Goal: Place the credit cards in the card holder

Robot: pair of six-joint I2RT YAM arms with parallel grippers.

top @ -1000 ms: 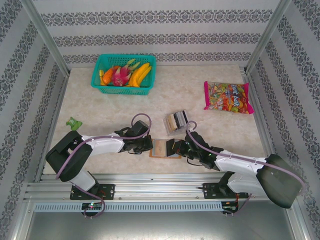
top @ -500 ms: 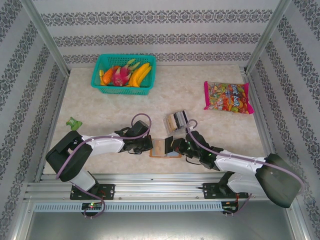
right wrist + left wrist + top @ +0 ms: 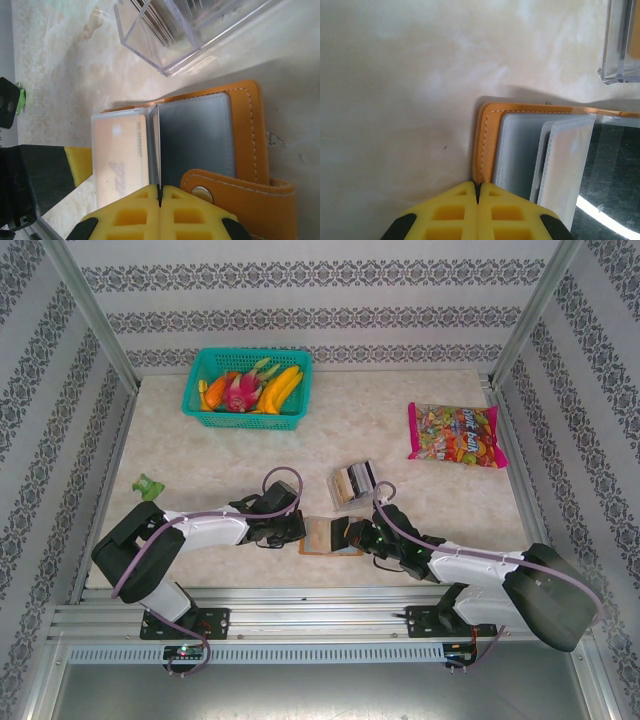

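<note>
Jaws of the left gripper [image 3: 478,186] are pressed together at the orange edge of the card holder [image 3: 320,538], which lies open on the surface [image 3: 400,440] between both arms. We see the right gripper [image 3: 159,189] likewise closed tight, a thin inner leaf meeting its seam. Credit cards [image 3: 162,20] stand in a clear box [image 3: 145,50] just beyond.
</note>
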